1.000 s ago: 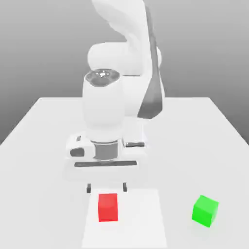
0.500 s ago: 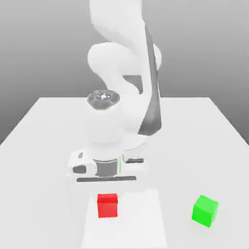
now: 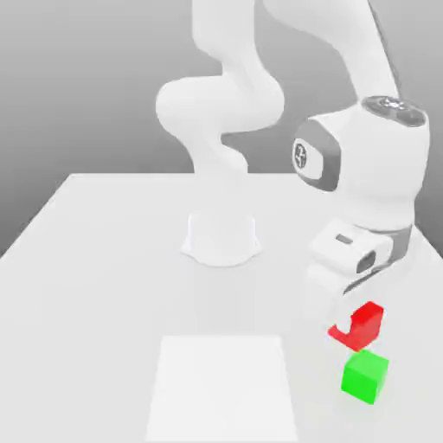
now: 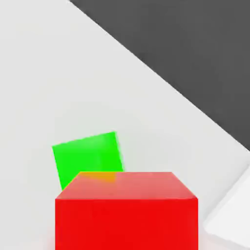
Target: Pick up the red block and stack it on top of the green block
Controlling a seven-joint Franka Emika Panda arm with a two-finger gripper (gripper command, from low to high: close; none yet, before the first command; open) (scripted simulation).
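Landmark: small matte bright green cube [image 3: 364,375] sitting on the white tabletop [image 3: 95,285], toward the exterior view's right front.

Small matte bright red cube [image 3: 358,325] is off the table, just above the green one and shifted slightly toward the exterior view's left, not touching it. Two-finger claw [image 3: 348,324] on the white Panda arm [image 3: 368,177] is pinching the red cube; hand body covers part of it, fingertips themselves not visible.

In the hand view the red cube [image 4: 126,211] sits in front and overlaps one edge of the green cube [image 4: 87,155].

Lighter white rectangular patch [image 3: 223,388] lies flat on the table well to the exterior view's left of the green cube. Arm base [image 3: 221,238] stands further back.

Small round emblem on the wrist housing [image 3: 302,155], not readable. Both cubes unmarked.
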